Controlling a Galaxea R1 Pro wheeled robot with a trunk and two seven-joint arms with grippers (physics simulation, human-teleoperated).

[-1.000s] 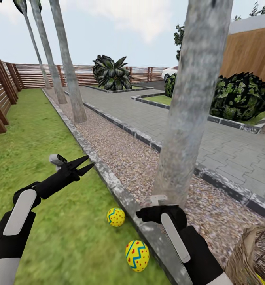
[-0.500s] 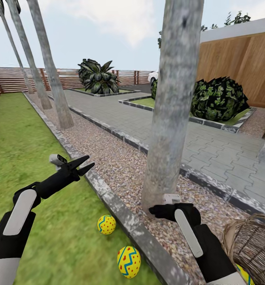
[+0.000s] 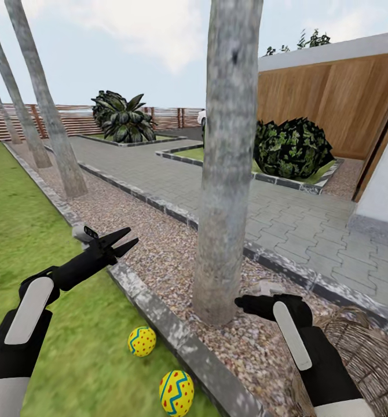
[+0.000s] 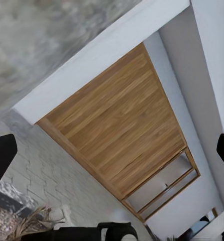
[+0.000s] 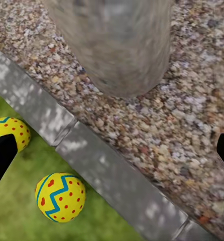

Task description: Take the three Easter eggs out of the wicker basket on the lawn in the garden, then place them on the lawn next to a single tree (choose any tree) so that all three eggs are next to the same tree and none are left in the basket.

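Observation:
Two yellow eggs with red dots and zigzag bands lie on the lawn (image 3: 32, 243) beside the kerb, one (image 3: 142, 340) farther and one (image 3: 176, 392) nearer. Both also appear in the right wrist view (image 5: 9, 131) (image 5: 60, 197). The grey mottled tree trunk (image 3: 226, 174) rises from the gravel just across the kerb. The wicker basket (image 3: 365, 359) sits at the lower right, partly behind my right arm; its inside and the third egg are hidden. My right gripper (image 3: 245, 302) (image 5: 112, 155) hangs open and empty over the gravel by the trunk's foot. My left gripper (image 3: 123, 242) is open and empty above the kerb.
A grey stone kerb (image 3: 182, 347) divides grass from the pebble gravel strip (image 3: 159, 243). Beyond lie grey paving (image 3: 286, 214), dark shrubs (image 3: 292, 147), a wooden wall (image 3: 333, 104) and a white corner (image 3: 385, 197). More trunks (image 3: 49, 116) stand along the gravel at the left.
The view has turned to the right, so the whole scene slid left. My right gripper has moved right, toward the basket. The left arm keeps its pose. The eggs lie still.

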